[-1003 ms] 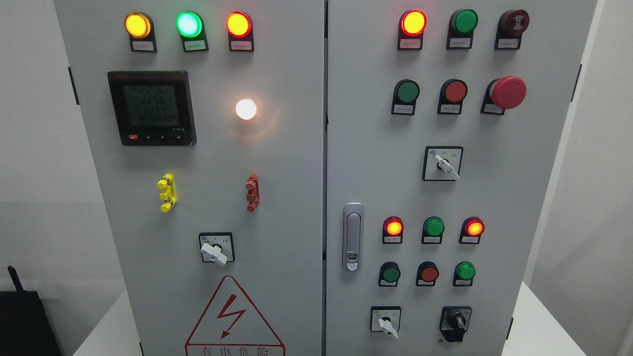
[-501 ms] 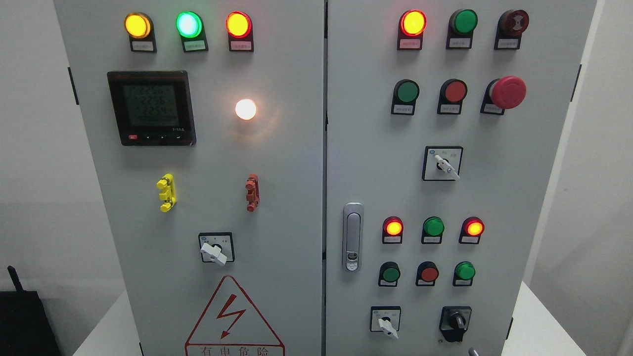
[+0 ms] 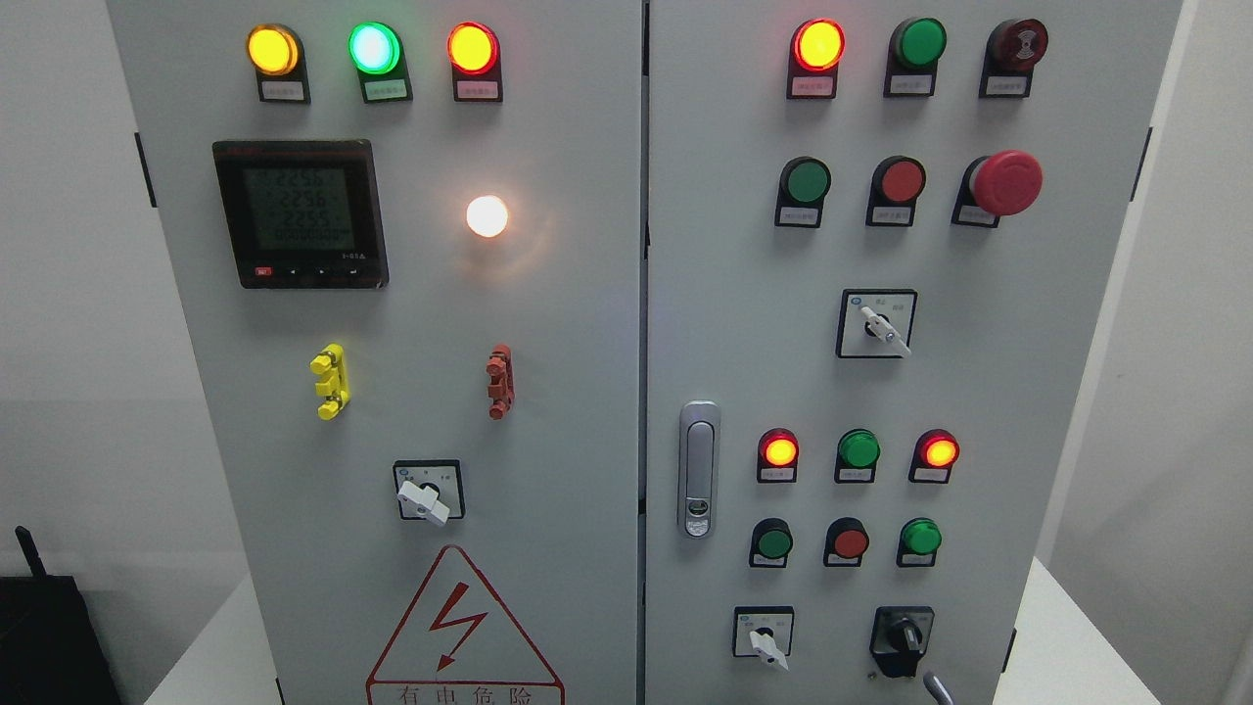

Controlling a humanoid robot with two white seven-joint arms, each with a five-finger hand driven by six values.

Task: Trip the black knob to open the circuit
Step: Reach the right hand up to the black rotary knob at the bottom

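Head view gives me the grey control cabinet (image 3: 548, 323) square on, two doors side by side. My target, the black knob (image 3: 902, 638), sits low on the right door, at about 5 o'clock from the frame's middle, with its pointer standing roughly upright. At its 9 o'clock is a white selector switch (image 3: 765, 643), handle angled down toward 4 o'clock. Just below the black knob, at its 5 o'clock, a thin grey tip (image 3: 938, 688) pokes up from the bottom edge; I take it for a fingertip of one of my hands, near the knob but apart from it. I cannot tell which arm it belongs to, nor whether that hand is spread or curled. Above the knob, at 12 o'clock, a row of three buttons holds a green button (image 3: 920, 538) directly over it. The silver door latch (image 3: 698, 468) stands at the knob's 10 o'clock. On the left door I read a lit meter (image 3: 300, 212) at 10 o'clock and the warning triangle (image 3: 462, 632) at 7 o'clock.
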